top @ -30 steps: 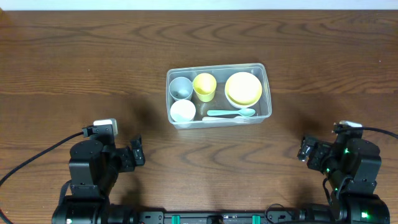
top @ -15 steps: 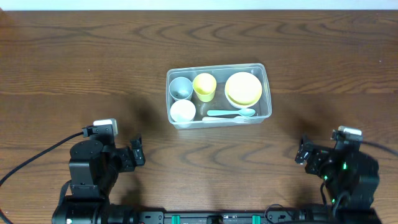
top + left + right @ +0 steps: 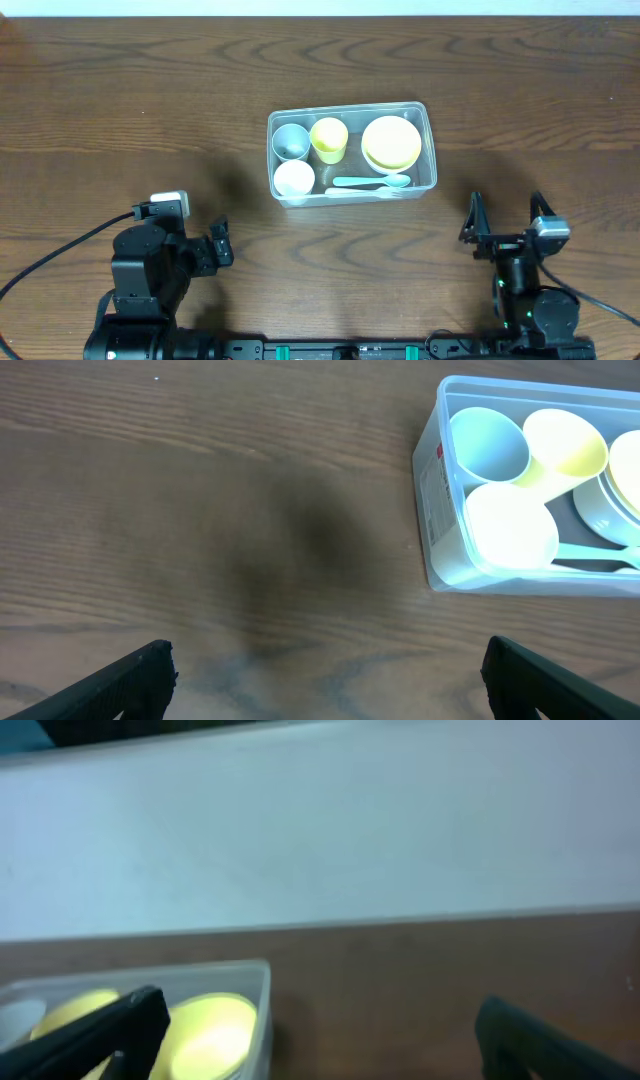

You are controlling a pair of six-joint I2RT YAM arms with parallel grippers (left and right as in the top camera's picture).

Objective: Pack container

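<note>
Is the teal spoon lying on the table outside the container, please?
No, the spoon lies inside the container, beside the white cup.

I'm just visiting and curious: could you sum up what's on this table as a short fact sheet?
container: clear, mid-table, no lid on it
inside: grey cup, yellow cup, white cup, yellow bowl, teal spoon
left gripper: open, empty, apart from container
right gripper: open, empty, apart from container
table: dark wood

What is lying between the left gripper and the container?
Nothing but bare table. The left wrist view shows only wood between the open left gripper and the container.
</note>
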